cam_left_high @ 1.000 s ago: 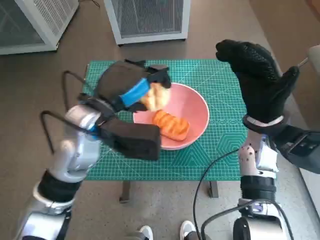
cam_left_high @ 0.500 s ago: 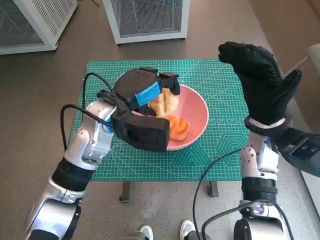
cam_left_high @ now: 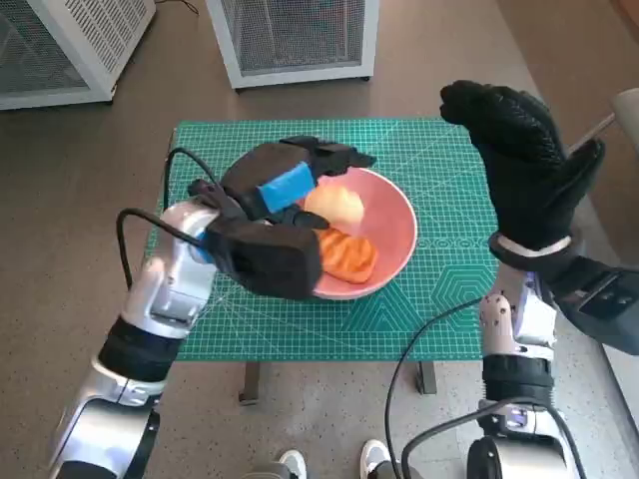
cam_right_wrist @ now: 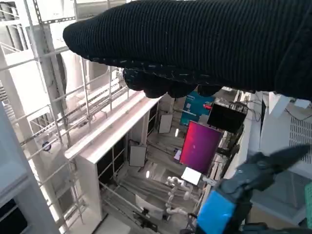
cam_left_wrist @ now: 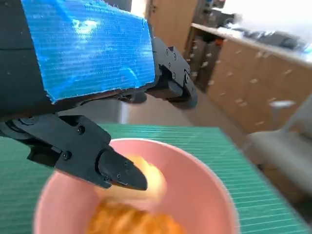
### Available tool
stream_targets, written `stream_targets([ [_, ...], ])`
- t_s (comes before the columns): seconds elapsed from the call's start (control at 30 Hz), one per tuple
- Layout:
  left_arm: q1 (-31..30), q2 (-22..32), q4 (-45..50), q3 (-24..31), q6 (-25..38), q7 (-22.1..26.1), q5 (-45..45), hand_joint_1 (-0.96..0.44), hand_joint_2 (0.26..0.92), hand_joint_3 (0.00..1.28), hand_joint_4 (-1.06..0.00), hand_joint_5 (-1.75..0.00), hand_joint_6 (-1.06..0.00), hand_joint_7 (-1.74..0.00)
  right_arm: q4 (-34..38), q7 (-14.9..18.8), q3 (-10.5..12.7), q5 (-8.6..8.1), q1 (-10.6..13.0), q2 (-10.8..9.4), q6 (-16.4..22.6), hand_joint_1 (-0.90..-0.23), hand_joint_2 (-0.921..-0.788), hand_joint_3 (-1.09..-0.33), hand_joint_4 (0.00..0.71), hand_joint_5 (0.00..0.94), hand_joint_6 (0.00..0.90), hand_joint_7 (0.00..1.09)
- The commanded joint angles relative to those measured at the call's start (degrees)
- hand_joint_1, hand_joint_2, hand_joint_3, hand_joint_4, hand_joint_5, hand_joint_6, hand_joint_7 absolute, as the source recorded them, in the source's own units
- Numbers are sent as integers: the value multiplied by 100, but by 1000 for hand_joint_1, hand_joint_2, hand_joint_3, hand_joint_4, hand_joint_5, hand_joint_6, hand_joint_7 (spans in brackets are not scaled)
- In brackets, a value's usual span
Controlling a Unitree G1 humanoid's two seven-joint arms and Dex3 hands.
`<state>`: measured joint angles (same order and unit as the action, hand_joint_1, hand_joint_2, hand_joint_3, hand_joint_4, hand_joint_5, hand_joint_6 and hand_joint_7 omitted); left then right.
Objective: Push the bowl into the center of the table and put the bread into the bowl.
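Head view shows the pink bowl (cam_left_high: pixel 384 235) sitting near the middle of the green mat (cam_left_high: pixel 439 299), with a pale bread roll (cam_left_high: pixel 337 207) and an orange ridged one (cam_left_high: pixel 344 254) both lying inside it. The left hand (cam_left_high: pixel 285 185) hovers over the bowl's near-left rim with its fingers (cam_left_wrist: pixel 119 170) spread apart and nothing between them; the left wrist view confirms a gap between fingertip and bread. The right hand (cam_left_high: pixel 524 165) is raised upright beside the table's right edge, fingers apart, holding nothing. Judging from this, the bread is placed and the sensible move is to lift the left hand straight up and back, clear of the rim, so the bowl is not nudged off centre.
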<state>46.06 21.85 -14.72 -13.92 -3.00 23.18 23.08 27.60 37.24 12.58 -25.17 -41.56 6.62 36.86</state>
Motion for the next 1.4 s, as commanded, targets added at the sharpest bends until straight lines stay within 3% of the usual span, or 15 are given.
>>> stream_targets([
  [0.03, -101, -100, -172, 501, -305, 138, -871, -372, 910, 14, -185, 0, -305, -75, 19, -44, -40, 62, 106, -12, -9, -604, -921, -598, 240, 0, 27, 579],
  [0.4, -295, -454, -311, 1467, -1006, 329, -2688, -441, 921, 70, -170, -5, -280, -59, -29, -65, -106, 107, 46, -22, -54, -598, -921, -599, 240, 0, 24, 584],
  [0.6, -426, -723, -8, 1763, -1295, 340, -3360, -403, 921, 149, -192, -14, -287, -80, -97, -72, -142, 107, 13, 5, -115, -595, -921, -600, 240, 0, 22, 587],
  [0.7, -471, -854, 109, 1861, -1386, 281, -3562, -395, 914, 212, -192, -16, -106, -437, -136, -81, -153, 117, 6, 31, -128, -594, -921, -599, 240, 1, 22, 589],
  [0.8, -507, -975, 109, 1991, -1490, 247, -3768, -405, 913, 240, -190, -16, -34, -575, -136, -104, -160, 154, -26, 66, -116, -593, -921, -599, 241, 1, 22, 589],
  [1.1, -537, -1178, -44, 2225, -1675, 169, -4053, -489, 921, 246, -219, -31, 0, -681, -106, -177, -167, 292, -143, 175, -33, -591, -921, -629, 243, 1, 10, 586],
  [1.4, -533, -1255, -273, 2368, -2039, 46, -4030, -543, 921, 268, -237, -37, -9, -678, -140, -309, -219, 477, -251, 266, -54, -586, -921, -639, 237, 0, 11, 583],
])
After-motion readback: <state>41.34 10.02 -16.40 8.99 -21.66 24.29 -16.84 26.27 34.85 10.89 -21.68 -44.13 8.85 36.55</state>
